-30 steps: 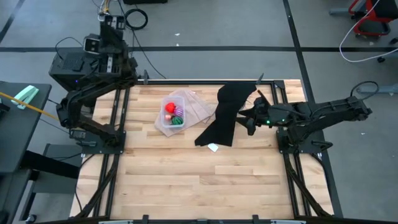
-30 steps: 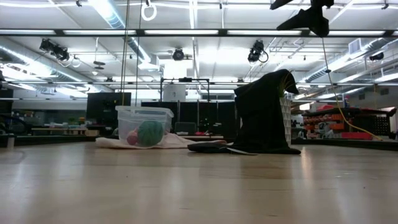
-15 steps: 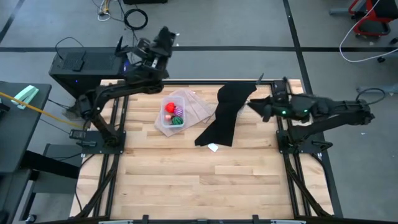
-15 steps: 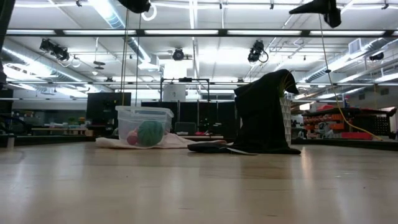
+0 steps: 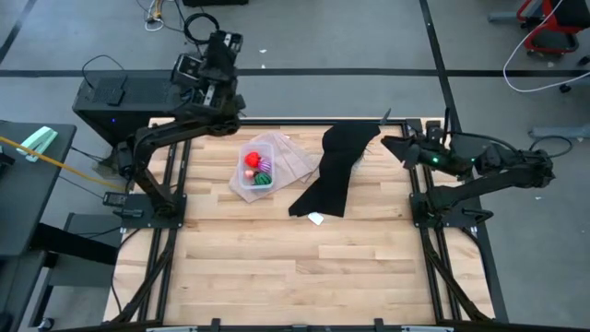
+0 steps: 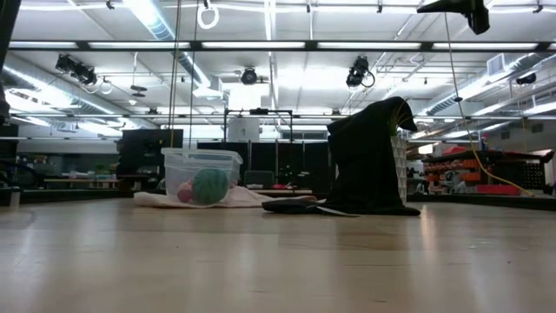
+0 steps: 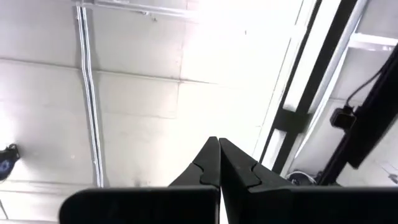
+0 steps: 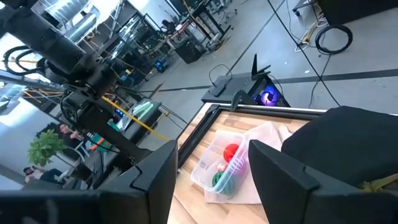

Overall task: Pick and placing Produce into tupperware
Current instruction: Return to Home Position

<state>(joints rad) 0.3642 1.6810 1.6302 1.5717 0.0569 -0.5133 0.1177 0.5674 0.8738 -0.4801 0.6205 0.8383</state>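
The clear tupperware (image 5: 257, 172) stands on a pale pink cloth at the far left of the table. In it lie the produce: a red ball (image 5: 251, 159), a magenta piece (image 5: 264, 167) and a green striped piece (image 5: 264, 180). The low view shows the tupperware (image 6: 201, 176) with the green piece (image 6: 209, 185) inside. My left gripper (image 7: 218, 140) is shut on nothing, raised high over the far left corner (image 5: 219, 44) and pointing at the ceiling. My right gripper (image 8: 212, 147) hangs open and empty at the right edge (image 5: 391, 145), facing the tupperware (image 8: 225, 167).
A black cloth (image 5: 336, 169) is draped over something upright right of the tupperware and trails toward the table's middle. A small white scrap (image 5: 316, 219) lies at its near end. The near half of the wooden table (image 5: 295, 277) is bare.
My right gripper has drawn away from the black cloth, toward the far right corner, and has risen; in the low view it climbs toward the top edge. My left arm, its gripper pointing up, has swung from beyond the far left corner toward the table's right.
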